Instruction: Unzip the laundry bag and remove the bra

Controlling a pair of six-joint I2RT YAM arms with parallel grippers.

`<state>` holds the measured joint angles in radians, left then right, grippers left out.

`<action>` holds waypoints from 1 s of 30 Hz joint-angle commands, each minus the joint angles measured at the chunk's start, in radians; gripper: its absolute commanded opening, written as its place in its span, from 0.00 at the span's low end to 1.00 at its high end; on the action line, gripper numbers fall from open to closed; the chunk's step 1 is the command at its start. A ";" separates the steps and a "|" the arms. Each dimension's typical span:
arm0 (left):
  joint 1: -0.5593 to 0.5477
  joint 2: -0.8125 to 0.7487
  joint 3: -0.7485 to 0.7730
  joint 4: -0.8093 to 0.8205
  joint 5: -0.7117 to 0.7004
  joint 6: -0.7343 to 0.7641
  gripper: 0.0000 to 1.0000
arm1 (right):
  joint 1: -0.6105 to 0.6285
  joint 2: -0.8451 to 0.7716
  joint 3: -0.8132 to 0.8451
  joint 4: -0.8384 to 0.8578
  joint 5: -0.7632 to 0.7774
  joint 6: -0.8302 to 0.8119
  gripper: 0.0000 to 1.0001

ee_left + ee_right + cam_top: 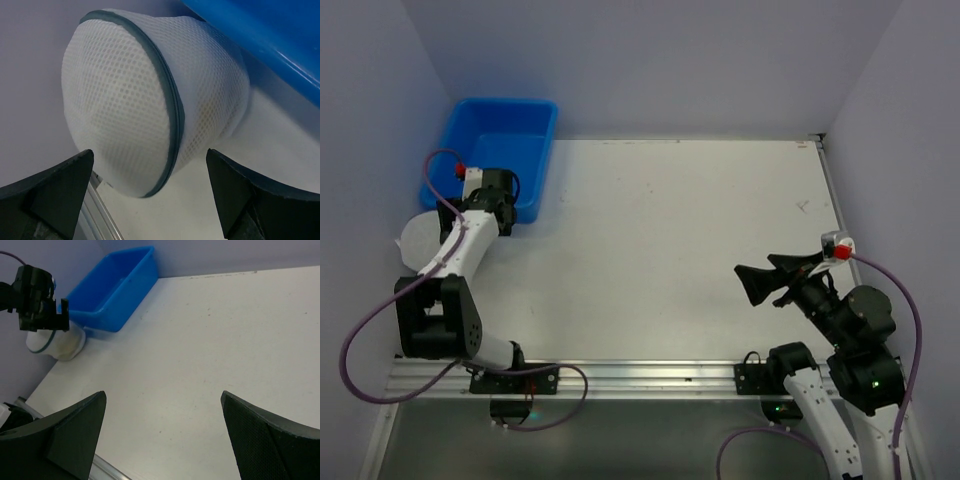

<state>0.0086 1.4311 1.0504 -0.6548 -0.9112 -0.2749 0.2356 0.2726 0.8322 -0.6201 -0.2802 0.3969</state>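
The laundry bag (pixel 59 344) lies just beside the blue tub (pixel 115 290) (left arm (pixel 35 295) close over it).

The laundry bag (pixel 125 100) is a small drum of white translucent mesh. It stands upright at the left edge of the table (pixel 280 165), just beside the blue tub (pixel 270 45). A dark grey zip line (pixel 173 95) rings its circular flap and looks closed. A faint beige tint shows through the side wall.

A robot lab cell: white worktop (pixel 670 250) boxed by plain pale walls (pixel 650 60), left arm (pixel 455 255) and right arm (pixel 840 315) bolted to a metal rail (pixel 650 376), purple cables (pixel 355 345) trailing.
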 commanded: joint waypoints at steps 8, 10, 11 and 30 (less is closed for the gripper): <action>0.067 0.131 0.080 0.077 -0.037 -0.015 0.41 | 0.002 -0.027 -0.031 0.042 -0.053 0.003 0.99; 0.047 0.101 0.044 0.061 -0.020 -0.023 0.23 | 0.004 -0.027 -0.031 0.046 -0.056 0.003 0.99; 0.031 0.060 0.034 0.046 -0.003 -0.033 0.19 | 0.002 -0.024 -0.031 0.048 -0.056 0.003 0.99; -1.102 0.219 0.370 -0.260 0.169 -0.394 0.18 | 0.002 0.048 0.005 0.060 -0.070 0.019 0.99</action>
<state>-1.0168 1.5558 1.3167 -0.9077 -0.7105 -0.5770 0.2356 0.2722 0.8062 -0.5781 -0.3370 0.3988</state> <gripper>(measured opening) 0.109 0.986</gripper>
